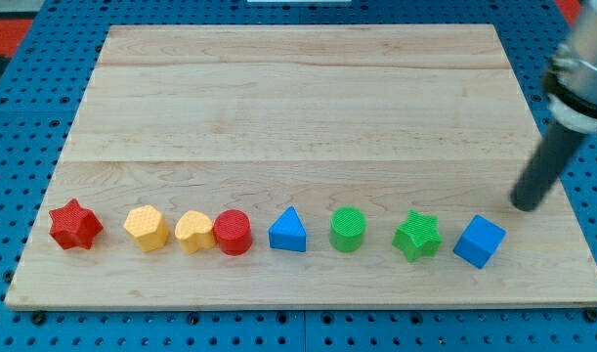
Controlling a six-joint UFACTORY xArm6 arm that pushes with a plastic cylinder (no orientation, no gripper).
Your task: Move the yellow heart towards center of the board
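The yellow heart [192, 232] lies in a row of blocks near the view's bottom edge of the wooden board [308, 108], touching the red cylinder [234, 233] on its right. A yellow hexagon [147, 228] sits just to its left. My tip [526, 206] is at the view's right edge of the board, far to the right of the heart and just above and to the right of the blue cube [479, 242].
The same row holds a red star [75, 225] at the far left, then a blue triangle [288, 232], a green cylinder [348, 229] and a green star [416, 236]. A blue pegboard surrounds the board.
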